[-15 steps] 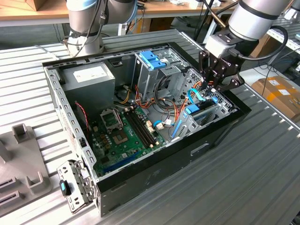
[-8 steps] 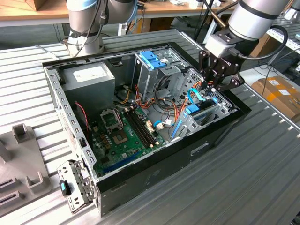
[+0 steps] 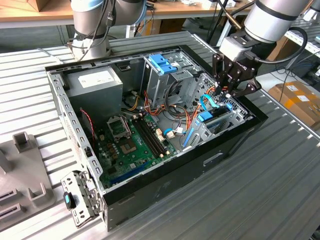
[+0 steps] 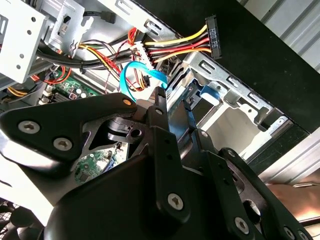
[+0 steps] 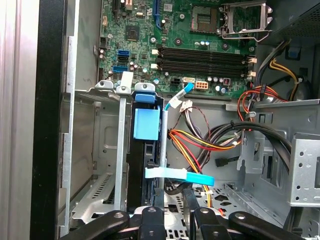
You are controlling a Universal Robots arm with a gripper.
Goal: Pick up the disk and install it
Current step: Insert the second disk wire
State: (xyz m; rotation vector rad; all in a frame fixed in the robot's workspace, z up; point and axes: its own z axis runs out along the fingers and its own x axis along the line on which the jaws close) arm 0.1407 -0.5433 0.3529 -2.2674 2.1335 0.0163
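Note:
The disk (image 3: pixel 206 118) stands on edge in the metal drive bay (image 3: pixel 235 117) at the corner of the open computer case on the exterior view's right. Its blue tab (image 5: pixel 146 125) faces the motherboard, and the tab (image 4: pixel 207 92) also shows past the fingers in the second wrist view. My gripper (image 3: pixel 226 94) hovers over the bay's far end, just above the disk. Its jaws stand a little apart, open; between them (image 5: pixel 173 200) I see the bay floor. One fingertip (image 5: pixel 156 212) lines up with the disk's edge. My gripper (image 4: pixel 176 107) holds nothing.
A light-blue flat cable (image 5: pixel 180 175) crosses just ahead of the fingertips, beside bundled power wires (image 5: pixel 200 140). A tall metal cage with a blue top (image 3: pixel 162 65) rises mid-case, near the motherboard (image 3: pixel 130 140) and power supply (image 3: pixel 95 82). A second arm's base (image 3: pixel 92 30) stands behind.

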